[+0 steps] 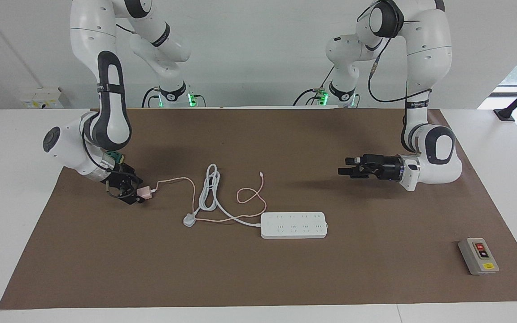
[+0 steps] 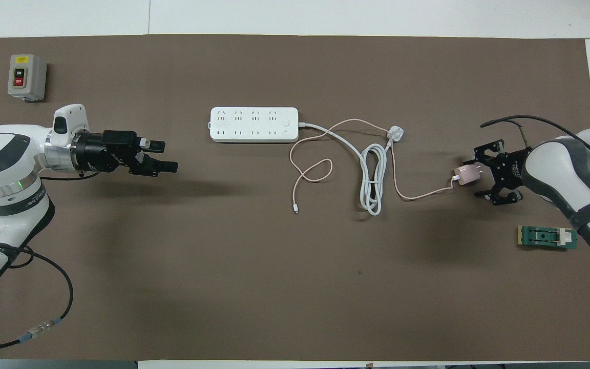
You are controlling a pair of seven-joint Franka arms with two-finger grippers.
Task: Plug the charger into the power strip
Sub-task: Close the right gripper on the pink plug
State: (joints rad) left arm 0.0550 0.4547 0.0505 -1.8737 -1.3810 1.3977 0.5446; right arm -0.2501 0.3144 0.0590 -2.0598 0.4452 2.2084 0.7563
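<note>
brown mat (image 1: 375, 278), white table (image 1: 7, 202), white wall (image 1: 249, 54)

The table (image 1: 258, 269) is seen from high across it, facing the robots, in one view. In the other it (image 2: 295, 287) is seen steeply from above. The whole brown mat (image 1: 375, 278) is shared, half a turn apart.

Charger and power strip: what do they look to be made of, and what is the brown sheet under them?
The charger looks like smooth pale-pink moulded plastic, with metal prongs toward the right claw. The power strip looks like white hard plastic with a satin sheen and crisp moulded sockets. The brown sheet is matte and flat without glare, probably paper or card, though thin felt cannot be ruled out.
</note>
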